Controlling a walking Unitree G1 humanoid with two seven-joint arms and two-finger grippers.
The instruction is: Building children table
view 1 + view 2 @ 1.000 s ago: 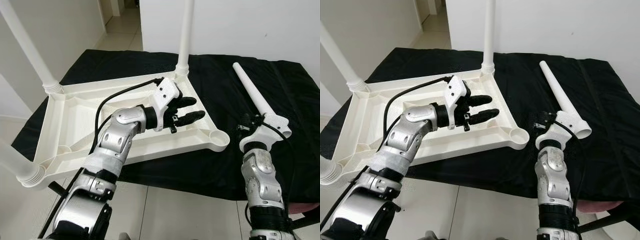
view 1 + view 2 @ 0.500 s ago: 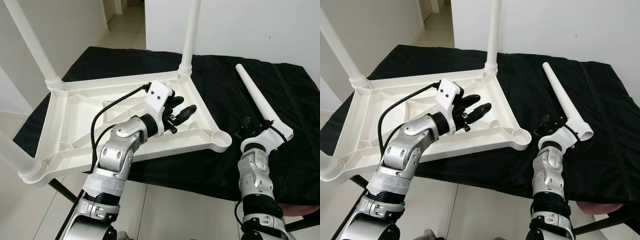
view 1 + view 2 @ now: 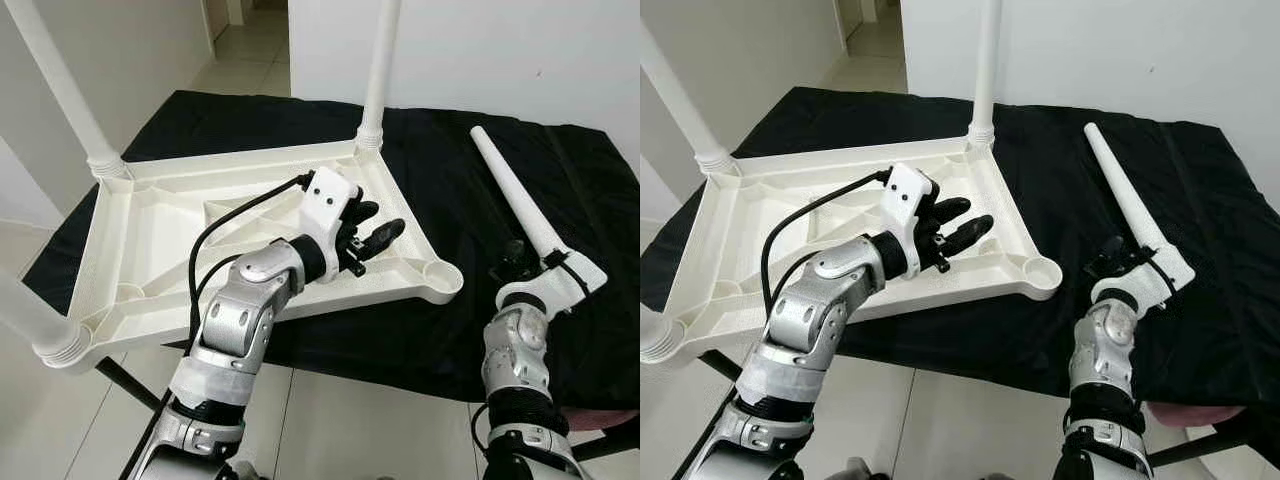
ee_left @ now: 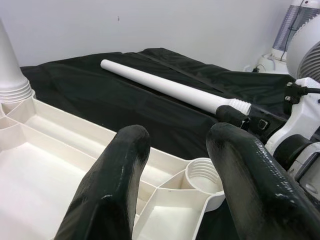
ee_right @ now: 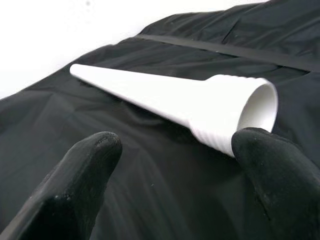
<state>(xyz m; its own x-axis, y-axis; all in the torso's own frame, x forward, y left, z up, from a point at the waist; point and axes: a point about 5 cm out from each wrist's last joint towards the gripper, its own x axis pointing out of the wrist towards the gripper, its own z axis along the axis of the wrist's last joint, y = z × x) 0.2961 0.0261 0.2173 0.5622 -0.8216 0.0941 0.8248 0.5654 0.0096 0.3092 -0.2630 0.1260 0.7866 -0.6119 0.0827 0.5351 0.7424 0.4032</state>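
left pincer point(image 3: 378, 232) wide, over tabletop point(image 3: 150, 230) | right pincer point(image 5: 175, 175) wide, beside leg point(image 5: 170, 102)

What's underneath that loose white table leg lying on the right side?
The loose leg lies directly on the black cloth. What the cloth covers is hidden. The right claw sits open at its threaded end.

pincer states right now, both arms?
Left pincer: open, empty, over the upturned tabletop.
Right pincer: open, beside the loose leg.
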